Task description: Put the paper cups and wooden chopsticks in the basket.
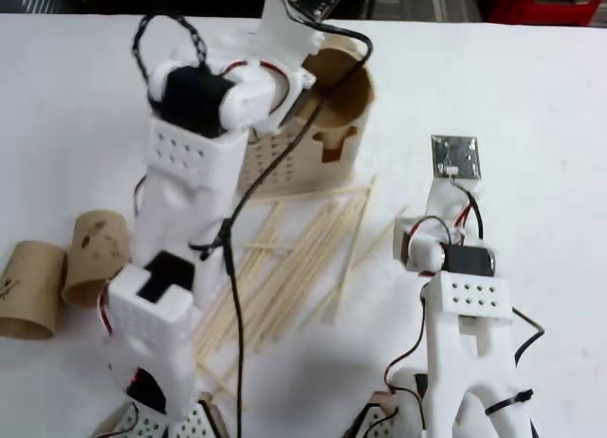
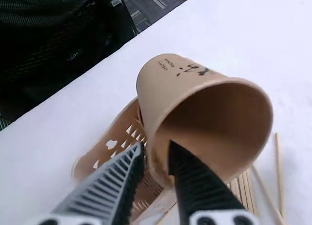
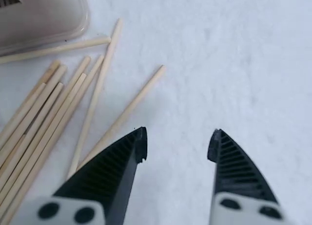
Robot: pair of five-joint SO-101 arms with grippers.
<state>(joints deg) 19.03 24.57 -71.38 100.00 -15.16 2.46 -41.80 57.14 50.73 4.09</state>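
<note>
High view, left arm (image 1: 185,163) stretched out, left pincer (image 2: 156,146) gripping paper cup (image 2: 209,113) over basket (image 1: 313,173), right pincer (image 3: 176,140) wide

- The high view looks steeply down on the white table (image 1: 531,97) from the arms' side. Both arm bases (image 1: 465,400) sit at the bottom of the frame, and the far table edge runs along the top.
- The left wrist view sits close behind the left gripper (image 2: 156,149), facing a paper cup (image 2: 204,108) with the basket (image 2: 105,149) beneath it.
- The right wrist view hangs close over the table, facing down past the right gripper (image 3: 176,137).
- All three views share the wooden chopsticks (image 1: 285,267) and the basket.
</note>
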